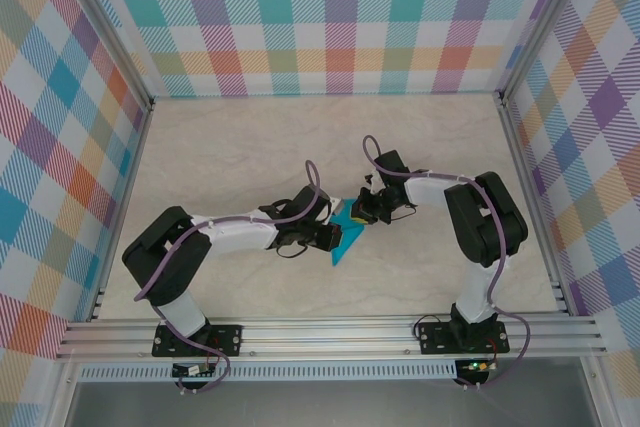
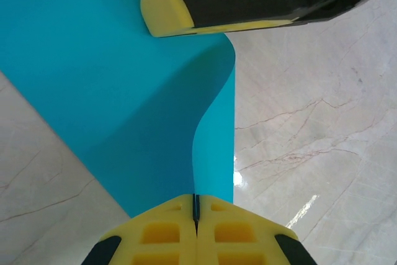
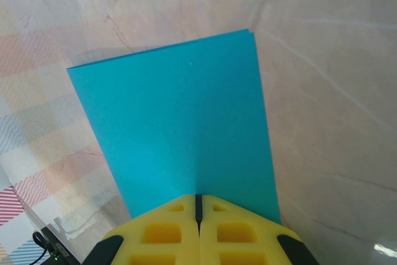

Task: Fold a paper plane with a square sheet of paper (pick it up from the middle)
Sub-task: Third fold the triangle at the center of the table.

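The thin teal-blue sheet of paper (image 1: 343, 239) is at the middle of the pale marbled table (image 1: 220, 147), one part held by the left pincer. Whether its lowest corner touches the table I cannot tell. The left pincer (image 2: 196, 206) is fully closed on one edge of the sheet, its yellow pads meeting with only the paper between them. The right pincer (image 3: 198, 206), a little further toward the table's right side, is shut and presses down on the sheet's face.

From the right wrist the paper looks like a flat rectangle, apparently doubled, with two layers showing at its far corner. From the left wrist it bows in an S-curve between the two pincers.

That bow is the main worry. If the pincers move closer over the table, the curve will probably collapse into a stray crease where no fold belongs. If they pull apart or twist against each other, paper this thin could tear at the pads.

The left hold sits right at the margin, so a sharp tug might slip an edge free and lose the held part. The two layers could also slide out of line, spoiling the next fold.
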Robot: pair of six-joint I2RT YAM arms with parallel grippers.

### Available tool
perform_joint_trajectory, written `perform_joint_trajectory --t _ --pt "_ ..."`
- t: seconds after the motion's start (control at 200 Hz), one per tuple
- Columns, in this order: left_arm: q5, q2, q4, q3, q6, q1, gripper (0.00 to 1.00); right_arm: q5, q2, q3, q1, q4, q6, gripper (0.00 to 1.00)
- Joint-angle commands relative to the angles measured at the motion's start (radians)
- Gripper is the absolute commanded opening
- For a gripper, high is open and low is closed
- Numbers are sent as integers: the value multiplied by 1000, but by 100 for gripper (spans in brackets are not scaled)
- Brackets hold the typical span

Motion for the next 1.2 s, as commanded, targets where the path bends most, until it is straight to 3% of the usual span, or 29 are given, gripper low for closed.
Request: perform_joint_trajectory --t 0.0,1.065,1.195 --pt "3 18 9 -2 7 22 0 21 18 8 -2 -41 -26 2" --pt "25 87 -3 21 53 66 1 18 11 11 -2 -51 -23 3" --pt "70 86 26 10 38 67 1 16 11 11 -2 -50 -23 3"
